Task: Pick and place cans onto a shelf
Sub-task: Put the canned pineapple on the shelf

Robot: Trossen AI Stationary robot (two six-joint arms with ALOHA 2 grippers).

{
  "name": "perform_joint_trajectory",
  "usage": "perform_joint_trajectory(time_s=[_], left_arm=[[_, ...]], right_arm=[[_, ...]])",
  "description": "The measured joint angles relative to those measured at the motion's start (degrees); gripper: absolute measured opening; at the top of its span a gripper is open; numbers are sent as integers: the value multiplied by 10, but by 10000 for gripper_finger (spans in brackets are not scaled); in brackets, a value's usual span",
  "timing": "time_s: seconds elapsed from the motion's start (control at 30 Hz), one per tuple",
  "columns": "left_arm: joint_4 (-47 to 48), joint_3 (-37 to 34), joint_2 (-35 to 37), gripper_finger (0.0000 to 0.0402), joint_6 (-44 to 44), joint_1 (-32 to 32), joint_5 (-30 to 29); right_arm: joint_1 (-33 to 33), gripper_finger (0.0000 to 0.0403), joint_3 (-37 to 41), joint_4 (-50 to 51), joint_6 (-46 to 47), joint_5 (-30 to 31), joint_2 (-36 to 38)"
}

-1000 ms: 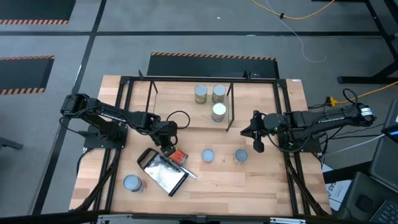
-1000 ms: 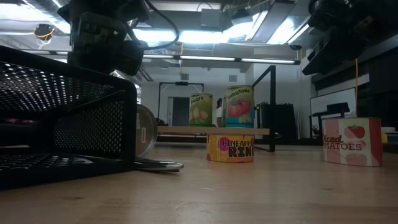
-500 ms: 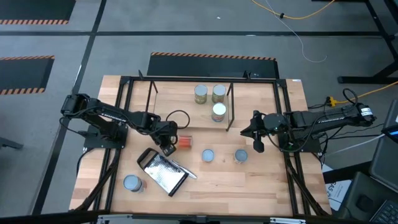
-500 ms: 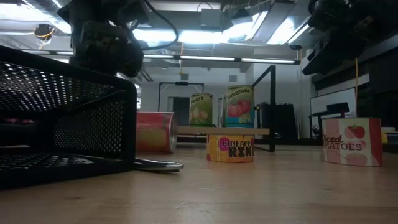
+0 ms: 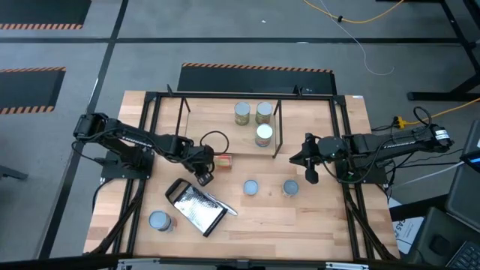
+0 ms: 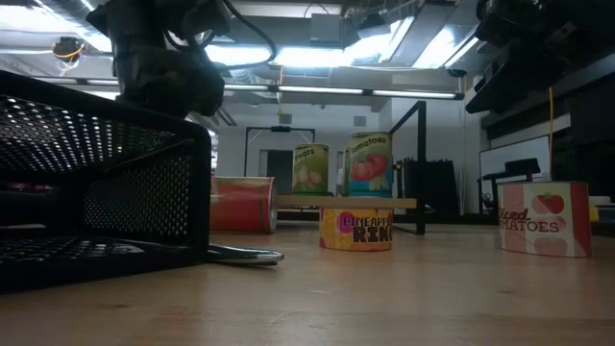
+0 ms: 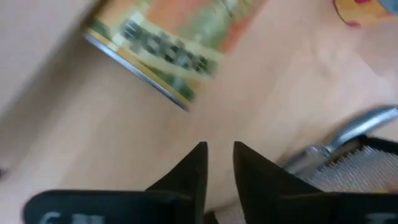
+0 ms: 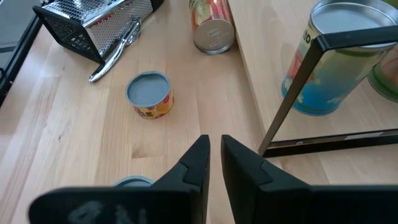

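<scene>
An orange-red can (image 5: pixel 223 159) lies on its side on the table, against the front edge of the shelf's wooden board (image 5: pixel 210 127); it also shows in the left wrist view (image 7: pixel 174 37) and the low view (image 6: pixel 240 204). My left gripper (image 5: pixel 204 178) is part open just near of it, apart from it (image 7: pixel 219 152). Three cans (image 5: pixel 263 135) stand upright on the shelf's right part. Three more cans stand on the table: a pineapple can (image 5: pixel 250 187), a tomato can (image 5: pixel 290 187) and one (image 5: pixel 158 220) at the near left. My right gripper (image 5: pixel 312 178) is shut and empty (image 8: pixel 212 144), right of the shelf.
A metal grater (image 5: pixel 196 208) with a black handle lies near of my left gripper, filling the left of the low view (image 6: pixel 96 192). A black frame (image 5: pixel 150 112) edges the table. The shelf's left part is bare board.
The orange-red can has rolled on its side away from the grater toward the table's far edge, and now lies at the front edge of the shelf's board. My left gripper stays about where it was, near of the can.
</scene>
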State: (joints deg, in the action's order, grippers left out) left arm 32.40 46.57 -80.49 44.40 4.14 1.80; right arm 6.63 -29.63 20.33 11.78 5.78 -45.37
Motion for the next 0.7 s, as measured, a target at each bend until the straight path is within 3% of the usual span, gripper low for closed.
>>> perform_joint_trajectory(time_s=[0.27, 0.7], left_arm=[[-3, 1, -4, 139, 0, -5, -32], [-67, 1, -63, 144, -21, -7, -39]], right_arm=[[0, 45, 0, 0, 0, 0, 0], [0, 45, 1, 3, -1, -4, -5]])
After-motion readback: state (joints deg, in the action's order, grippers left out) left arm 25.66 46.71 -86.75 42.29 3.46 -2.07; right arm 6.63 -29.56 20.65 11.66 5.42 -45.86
